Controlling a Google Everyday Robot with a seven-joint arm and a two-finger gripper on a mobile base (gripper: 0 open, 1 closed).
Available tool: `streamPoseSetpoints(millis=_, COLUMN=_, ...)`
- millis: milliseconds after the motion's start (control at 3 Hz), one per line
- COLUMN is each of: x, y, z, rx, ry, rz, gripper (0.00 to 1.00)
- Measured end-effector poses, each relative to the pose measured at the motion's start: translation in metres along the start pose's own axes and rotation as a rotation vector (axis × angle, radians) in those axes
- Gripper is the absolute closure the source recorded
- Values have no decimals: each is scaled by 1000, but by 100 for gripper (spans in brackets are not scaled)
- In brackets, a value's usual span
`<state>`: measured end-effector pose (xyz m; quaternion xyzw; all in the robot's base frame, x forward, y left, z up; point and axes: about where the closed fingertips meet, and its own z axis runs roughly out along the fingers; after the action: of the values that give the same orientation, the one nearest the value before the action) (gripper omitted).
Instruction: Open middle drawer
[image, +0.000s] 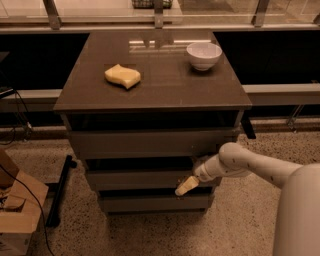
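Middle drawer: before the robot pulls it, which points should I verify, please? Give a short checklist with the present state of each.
1. Claw at the correct drawer: ok. The claw is at the lower right of the middle drawer front, not at the top or bottom one.
2. Hold on the drawer: cannot tell. The contact is hidden.
3. Arm approach: ok. The arm reaches in from the right, below the cabinet top.
4. Things on top: ok. The bowl and the yellow sponge sit back from the front edge.
5. Pull direction: ok. The cardboard box stands off to the left.
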<state>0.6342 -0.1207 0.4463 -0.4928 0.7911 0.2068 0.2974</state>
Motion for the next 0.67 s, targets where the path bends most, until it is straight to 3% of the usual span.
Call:
streamPoseSetpoints(millis=333, x=11, y=4, z=19, rx=-57, ry=51, rz=12, gripper=27)
streamPoseSetpoints(millis=667, x=13, y=4, z=14, rx=-46, ry=67, rz=14, gripper=50)
